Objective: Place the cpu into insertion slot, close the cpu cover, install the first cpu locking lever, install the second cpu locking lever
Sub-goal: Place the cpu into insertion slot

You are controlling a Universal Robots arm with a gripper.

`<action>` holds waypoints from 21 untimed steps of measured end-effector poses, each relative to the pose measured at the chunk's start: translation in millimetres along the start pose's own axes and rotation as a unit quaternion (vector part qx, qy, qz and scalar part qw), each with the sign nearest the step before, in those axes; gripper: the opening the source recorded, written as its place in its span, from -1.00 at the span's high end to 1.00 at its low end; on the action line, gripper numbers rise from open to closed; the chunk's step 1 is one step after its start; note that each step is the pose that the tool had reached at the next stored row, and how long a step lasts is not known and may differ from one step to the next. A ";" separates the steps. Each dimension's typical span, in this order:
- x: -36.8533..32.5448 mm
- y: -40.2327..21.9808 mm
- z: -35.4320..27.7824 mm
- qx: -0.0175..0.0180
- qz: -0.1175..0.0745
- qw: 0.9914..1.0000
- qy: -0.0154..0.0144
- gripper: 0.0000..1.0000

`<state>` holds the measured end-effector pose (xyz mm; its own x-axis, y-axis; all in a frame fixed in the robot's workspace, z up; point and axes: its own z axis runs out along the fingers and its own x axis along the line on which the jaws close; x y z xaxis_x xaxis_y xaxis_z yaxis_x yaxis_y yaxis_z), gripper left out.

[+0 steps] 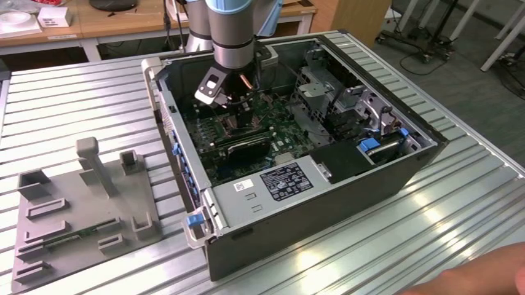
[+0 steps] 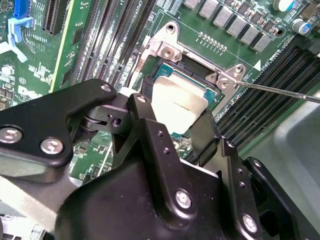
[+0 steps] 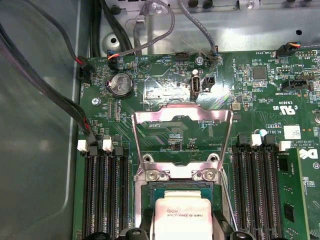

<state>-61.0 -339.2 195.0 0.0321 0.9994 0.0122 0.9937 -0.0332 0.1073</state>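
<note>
Cpu [image 3: 182, 220] clamped over the insertion slot [image 2: 167, 70].
The gripper [image 2: 175, 112] fingers [image 2: 202, 135] are spread only to chip width, one pressed against each side edge; memory slots [image 3: 102, 195] are seen alongside, and the cpu cover [image 3: 182, 116] is swung open.

Spotting silver-topped cpu [image 3: 182, 217] flat and square over insertion slot [image 3: 172, 186]; cpu cover [image 3: 182, 116], thin steel frame, swung open just beyond insertion slot.
</note>
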 end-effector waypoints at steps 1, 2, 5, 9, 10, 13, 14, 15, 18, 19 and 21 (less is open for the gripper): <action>0.2 0.0 0.0 0.000 0.000 1.000 0.000 -0.08; 0.6 0.0 0.0 0.000 0.000 1.000 0.000 -0.08; 1.0 0.0 0.0 0.000 0.000 1.000 0.000 -0.08; 1.1 0.1 0.1 0.000 0.000 1.000 0.000 -0.08; 1.1 0.4 0.1 0.000 0.000 1.000 0.000 -0.08; 1.1 1.0 0.2 0.000 0.000 1.000 0.000 -0.08; 1.1 1.1 0.3 0.000 0.000 1.000 0.000 -0.08; 1.1 1.1 0.3 0.000 0.000 1.000 0.000 -0.08; 1.2 1.1 0.5 0.000 0.000 1.000 0.000 -0.08; 1.2 1.1 0.8 0.000 -0.001 1.000 0.000 -0.08; 1.2 1.1 0.9 0.000 -0.001 1.000 0.000 -0.08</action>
<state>-59.7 -338.1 194.3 0.0302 0.9995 0.0123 0.9937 -0.0313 0.1073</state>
